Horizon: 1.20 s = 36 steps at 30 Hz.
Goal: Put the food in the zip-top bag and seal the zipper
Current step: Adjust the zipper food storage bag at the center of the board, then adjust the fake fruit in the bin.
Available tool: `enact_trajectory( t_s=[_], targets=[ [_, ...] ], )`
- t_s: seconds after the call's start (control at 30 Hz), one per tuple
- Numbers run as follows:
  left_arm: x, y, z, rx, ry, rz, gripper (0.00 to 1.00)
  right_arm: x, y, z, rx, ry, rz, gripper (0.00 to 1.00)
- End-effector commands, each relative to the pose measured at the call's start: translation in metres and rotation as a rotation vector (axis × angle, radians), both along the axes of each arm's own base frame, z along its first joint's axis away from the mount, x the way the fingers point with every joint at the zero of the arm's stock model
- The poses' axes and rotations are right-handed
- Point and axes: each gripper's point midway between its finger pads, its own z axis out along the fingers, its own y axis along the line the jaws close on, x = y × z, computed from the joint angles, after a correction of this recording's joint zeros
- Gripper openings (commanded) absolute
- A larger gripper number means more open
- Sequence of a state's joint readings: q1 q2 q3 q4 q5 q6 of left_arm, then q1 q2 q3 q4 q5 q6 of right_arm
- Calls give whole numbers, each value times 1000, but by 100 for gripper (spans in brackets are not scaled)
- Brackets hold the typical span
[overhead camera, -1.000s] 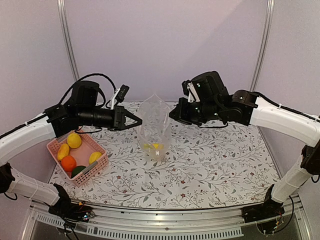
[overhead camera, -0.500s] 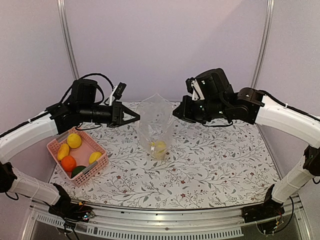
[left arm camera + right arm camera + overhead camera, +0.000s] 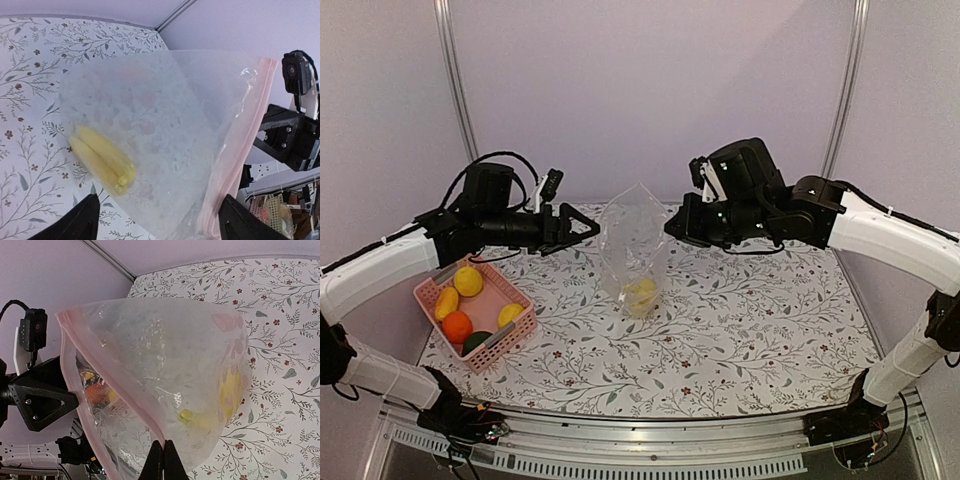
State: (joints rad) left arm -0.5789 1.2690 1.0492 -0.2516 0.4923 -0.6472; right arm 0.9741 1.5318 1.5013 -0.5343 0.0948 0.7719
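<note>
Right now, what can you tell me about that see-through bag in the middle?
The zip-top bag is clear, crinkly plastic with a pinkish strip along its mouth. It stands upright on the flowered table, pinched at its edge by the right gripper. Yellow bananas lie at its bottom.

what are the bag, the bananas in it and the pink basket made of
zip-top bag: thin clear plastic film, glossy. It crinkles and glints, and the floral table cover shows through it.
bananas: probably moulded plastic or rubber with a smooth finish. They are an even yellow, though blurred behind the film.
pink basket: probably rigid moulded plastic with a slight sheen. Its walls are slatted.
</note>
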Motion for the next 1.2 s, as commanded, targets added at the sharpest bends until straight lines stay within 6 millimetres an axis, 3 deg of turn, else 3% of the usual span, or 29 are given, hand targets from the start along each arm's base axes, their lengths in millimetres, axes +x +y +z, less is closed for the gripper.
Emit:
enact_trajectory(
  t_s=[0.0, 0.1, 0.33, 0.53, 0.73, 0.83, 1.03, 1.17],
  targets=[
    [6, 27, 12, 42, -77, 98, 88, 3, -1, 2, -13, -13, 0, 0],
    [3, 40, 25, 54, -139, 130, 99, 3, -2, 2, -15, -16, 1, 0],
    [-11, 67, 57, 100, -311, 123, 100, 4, -2, 3, -19, -23, 0, 0],
    [-3, 112, 53, 153, -300, 265, 100, 5, -1, 3, -22, -27, 2, 0],
    [12, 163, 10, 205, -167, 479, 99, 5, 1, 3, -24, -29, 10, 0],
    [17, 200, -25, 204, -47, 639, 100, 5, 0, 3, -27, -35, 11, 0],
    [2, 261, -85, 270, 78, 925, 100, 6, 2, 3, -28, -39, 17, 0],
    [-11, 296, -110, 319, 121, 1083, 100, 6, 3, 4, -29, -46, 21, 0]
  ],
)
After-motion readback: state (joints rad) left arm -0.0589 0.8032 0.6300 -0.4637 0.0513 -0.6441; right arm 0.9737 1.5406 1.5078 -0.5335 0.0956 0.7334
